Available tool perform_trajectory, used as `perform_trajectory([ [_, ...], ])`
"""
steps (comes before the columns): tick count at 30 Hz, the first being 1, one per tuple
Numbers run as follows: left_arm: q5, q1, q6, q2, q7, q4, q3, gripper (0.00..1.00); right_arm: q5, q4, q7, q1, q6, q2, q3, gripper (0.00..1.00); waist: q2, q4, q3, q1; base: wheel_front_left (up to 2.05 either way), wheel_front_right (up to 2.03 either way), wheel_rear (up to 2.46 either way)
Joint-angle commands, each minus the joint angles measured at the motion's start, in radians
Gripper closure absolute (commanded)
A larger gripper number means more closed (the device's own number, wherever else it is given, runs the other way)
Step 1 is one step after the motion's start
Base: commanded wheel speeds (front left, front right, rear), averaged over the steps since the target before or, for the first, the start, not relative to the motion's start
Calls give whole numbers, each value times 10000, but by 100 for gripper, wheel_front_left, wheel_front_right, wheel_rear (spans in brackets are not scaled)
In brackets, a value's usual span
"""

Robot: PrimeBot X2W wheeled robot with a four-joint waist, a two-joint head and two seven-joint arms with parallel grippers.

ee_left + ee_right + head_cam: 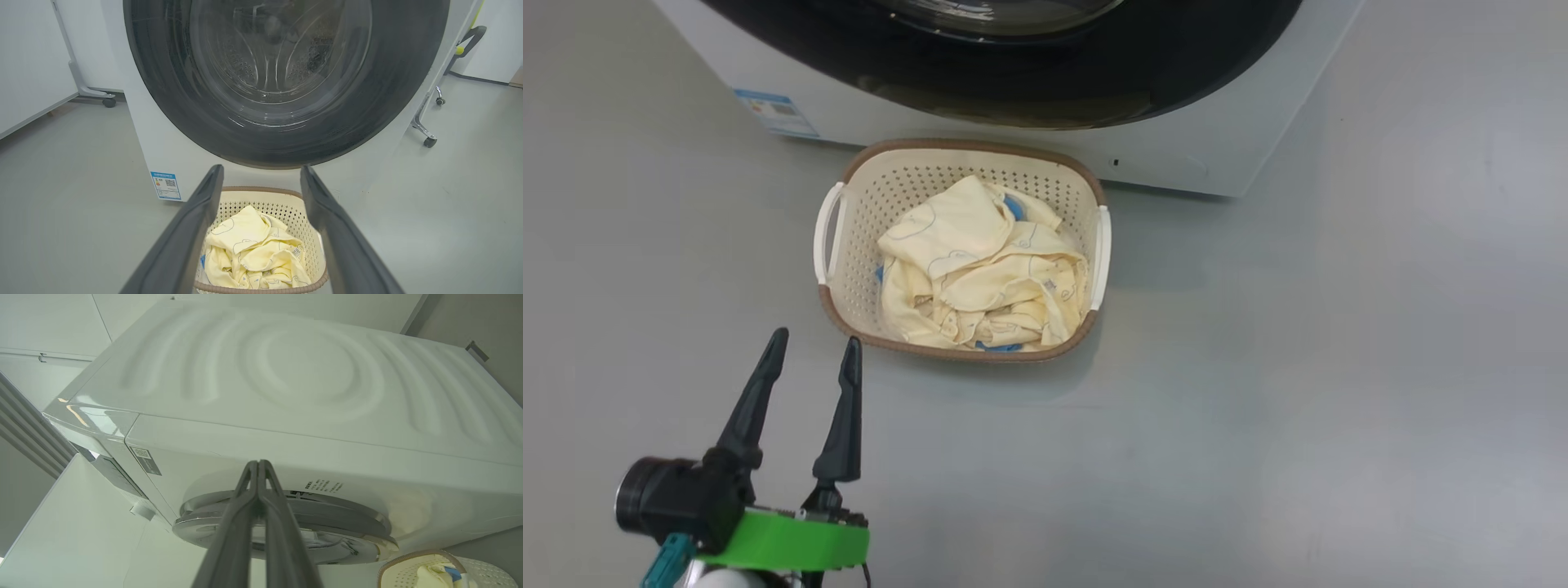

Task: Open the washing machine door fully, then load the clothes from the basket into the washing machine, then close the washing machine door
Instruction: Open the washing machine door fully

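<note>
The cream basket (pixel 849 237) sits on the grey floor in front of the white washing machine (pixel 915 122), with pale yellow clothes (pixel 980 269) heaped inside. The machine's black-ringed door (pixel 286 81) lies flat against the front, the steel drum dimly visible through its glass. My left gripper (pixel 814 345) hovers open near the basket's near left corner, nothing between its fingers. In the left wrist view the left gripper (pixel 261 171) frames the basket (pixel 269 200) and clothes (pixel 253 249). My right gripper (pixel 258 463) is shut, up beside the machine (pixel 286 396), pointing at the door's rim (pixel 351 539).
A blue label sticker (pixel 776 113) is on the washer's lower left front. Wheeled stand legs (pixel 427 130) stand to the machine's right and another caster (pixel 108 101) to its left. White panels line the left side. Grey floor spreads around the basket.
</note>
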Motion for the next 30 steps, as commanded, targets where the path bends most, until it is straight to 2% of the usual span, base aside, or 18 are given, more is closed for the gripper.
perform_trajectory([
  [1,-6,-191,7,89,-97,-298,292,0,-141,-284,167,-335,-29,-331,164,100,0,246,185,-1,0,0,0],
  [17,-295,-359,10,54,-97,-298,129,0,-1185,22,1095,-2203,-29,-106,1192,100,0,1430,667,-1,0,0,0],
  [30,-548,-396,223,52,-97,-443,-205,0,-1366,77,1290,-2708,-29,-209,1497,100,0,2169,1092,-1,0,0,0],
])
